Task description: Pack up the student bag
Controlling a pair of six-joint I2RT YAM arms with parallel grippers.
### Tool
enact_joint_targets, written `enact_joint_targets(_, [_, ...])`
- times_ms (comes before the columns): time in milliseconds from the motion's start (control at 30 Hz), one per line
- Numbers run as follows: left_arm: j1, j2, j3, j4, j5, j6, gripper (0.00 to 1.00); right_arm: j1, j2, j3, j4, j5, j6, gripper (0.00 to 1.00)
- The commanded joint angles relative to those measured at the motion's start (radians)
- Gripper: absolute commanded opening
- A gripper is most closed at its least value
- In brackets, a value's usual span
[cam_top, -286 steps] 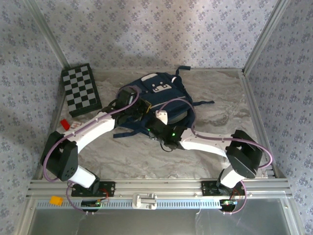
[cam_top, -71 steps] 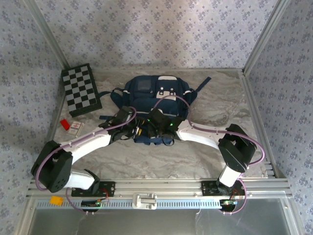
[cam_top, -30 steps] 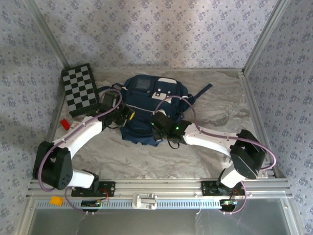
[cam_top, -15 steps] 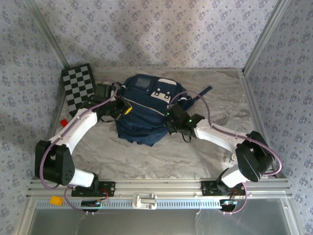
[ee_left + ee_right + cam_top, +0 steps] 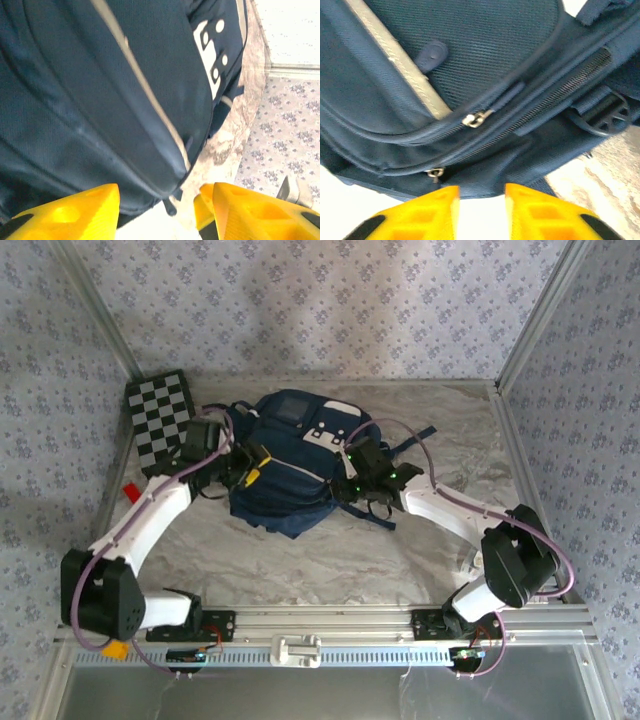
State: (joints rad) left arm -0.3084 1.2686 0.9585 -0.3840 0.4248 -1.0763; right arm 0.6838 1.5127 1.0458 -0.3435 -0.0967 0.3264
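The left arm (image 5: pixel 150 515) and right arm (image 5: pixel 450 510) both stretch forward and curve inward toward each other. The left gripper (image 5: pixel 160 210) holds its yellow fingers spread wide. The right gripper (image 5: pixel 480 207) shows a narrower gap, apparently with nothing between.

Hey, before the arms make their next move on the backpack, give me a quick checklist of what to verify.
1. Left gripper empty: ok, jaws apart, nothing between.
2. Right gripper empty: ok, jaws apart, nothing between.
3. Student bag lying on the table between both grippers: ok.
4. Zipper open for packing: not ok, looks shut.
5. Checkerboard apart from the bag: ok.
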Motion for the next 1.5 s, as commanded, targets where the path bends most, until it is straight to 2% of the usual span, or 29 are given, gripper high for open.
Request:
enact_joint_targets(0, [-0.043,-0.037,-0.037,0.045,-0.068,-0.085,0.51,-0.003,0.031,0.016,-0.015,-0.138,0.103,0.43])
enact_joint_targets(67, [-0.068,-0.049,-0.052,0.046,-0.113,-0.09,0.51,0.0,0.06,0.017,-0.025,-0.14,0.138,0.47])
enact_joint_targets(267, [-0.098,-0.013,-0.052,0.062,-0.112,-0.109,0.5,-0.001,0.144,0.046,-0.034,-0.118,0.16,0.48])
enact_joint_targets(433, [-0.127,0.018,-0.058,0.081,-0.127,-0.131,0.5,0.008,0.206,0.1,-0.031,-0.11,0.13,0.32])
enact_joint_targets(600, [-0.141,0.026,-0.072,0.079,-0.142,-0.14,0.5,0.019,0.218,0.105,-0.06,-0.081,0.098,0.1])
enact_joint_targets(700, [-0.142,0.018,-0.082,0.073,-0.152,-0.151,0.5,0.03,0.206,0.117,-0.082,-0.069,0.074,0.01])
enact_joint_targets(833, [-0.167,-0.001,-0.103,0.086,-0.172,-0.194,0.51,0.074,0.142,0.122,-0.069,-0.04,0.022,0.0])
enact_joint_targets(967, [-0.191,0.003,-0.106,0.073,-0.218,-0.247,0.52,0.112,0.083,0.115,-0.061,0.069,-0.022,0.0])
enact_joint_targets(1100, [-0.252,0.016,-0.142,0.143,-0.309,-0.391,0.58,0.109,0.096,0.112,-0.044,0.055,-0.032,0.0])
enact_joint_targets(1233, [-0.284,0.091,-0.1,0.151,-0.33,-0.443,0.6,0.128,0.113,0.096,-0.001,0.047,-0.03,0.0])
enact_joint_targets(1467, [-0.308,0.169,-0.093,0.161,-0.444,-0.503,0.57,0.17,0.131,0.071,0.03,0.138,-0.071,0.0])
